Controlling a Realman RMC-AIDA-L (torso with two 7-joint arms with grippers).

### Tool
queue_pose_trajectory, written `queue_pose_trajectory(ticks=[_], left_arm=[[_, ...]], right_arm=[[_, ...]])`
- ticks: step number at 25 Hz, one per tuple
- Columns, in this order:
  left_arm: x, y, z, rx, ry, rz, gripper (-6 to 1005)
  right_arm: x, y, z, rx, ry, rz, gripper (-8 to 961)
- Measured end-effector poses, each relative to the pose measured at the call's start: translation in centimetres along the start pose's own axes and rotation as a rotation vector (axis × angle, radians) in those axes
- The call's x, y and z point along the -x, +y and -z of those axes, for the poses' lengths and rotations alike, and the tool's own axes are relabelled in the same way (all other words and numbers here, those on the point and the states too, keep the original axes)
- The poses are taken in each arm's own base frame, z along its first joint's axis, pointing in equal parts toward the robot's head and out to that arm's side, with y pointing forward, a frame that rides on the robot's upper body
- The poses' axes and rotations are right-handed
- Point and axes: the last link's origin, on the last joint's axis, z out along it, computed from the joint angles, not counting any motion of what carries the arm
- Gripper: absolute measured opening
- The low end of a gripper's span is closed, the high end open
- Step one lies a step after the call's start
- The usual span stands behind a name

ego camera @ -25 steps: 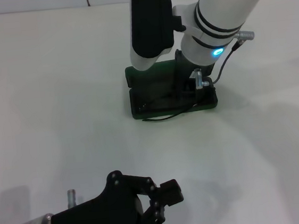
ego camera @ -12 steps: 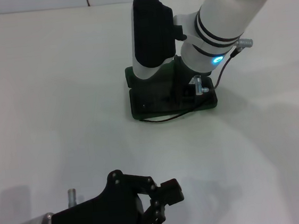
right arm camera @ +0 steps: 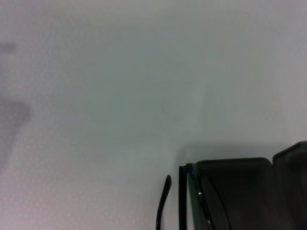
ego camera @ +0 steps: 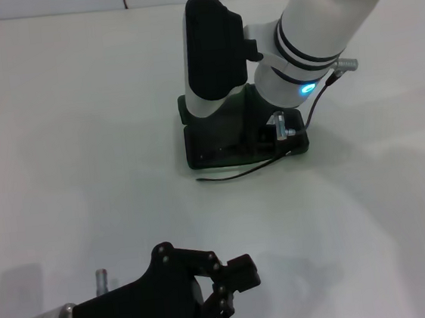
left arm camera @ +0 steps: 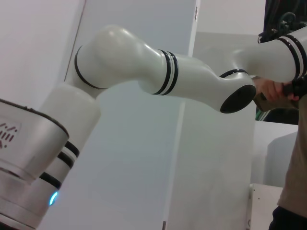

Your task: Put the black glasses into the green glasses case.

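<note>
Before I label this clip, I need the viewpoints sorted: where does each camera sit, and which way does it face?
Head view: on the robot's head, looking down at the white table; shows the right arm over the green glasses case and the left gripper near the bottom edge.
Left wrist view: on the left wrist, facing up and away from the table; shows the right arm and a person.
Right wrist view: on the right wrist, close above the table; shows none of the robot.
Shared: head and right wrist views both show the case and a temple arm of the black glasses sticking out.
</note>
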Motion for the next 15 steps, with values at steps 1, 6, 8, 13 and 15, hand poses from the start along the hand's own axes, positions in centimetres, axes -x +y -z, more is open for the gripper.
queue_pose_trajectory(ticks=[1,6,8,13,15], left_arm=[[0.0,0.0,0.0,0.000,0.000,0.000,77],[0.0,0.1,0.1,-0.004,0.002,0.000,78],[0.0,0.1,0.1,-0.004,0.004,0.000,78],[-0.1,0.0,0.0,0.001,0.006,-0.002,78],[-0.1,0.0,0.0,0.001,0.006,-0.003,78]], right_arm=[[0.0,0.1,0.0,0.005,0.002,0.000,81],[0.6,0.4,0.4,0.017,-0.010,0.006,76],[0.8,0.4,0.8,0.014,-0.014,0.004,74],[0.5,0.1,1.9,-0.038,0.002,0.004,63],[0.3,0.0,2.2,-0.046,0.007,-0.005,60]])
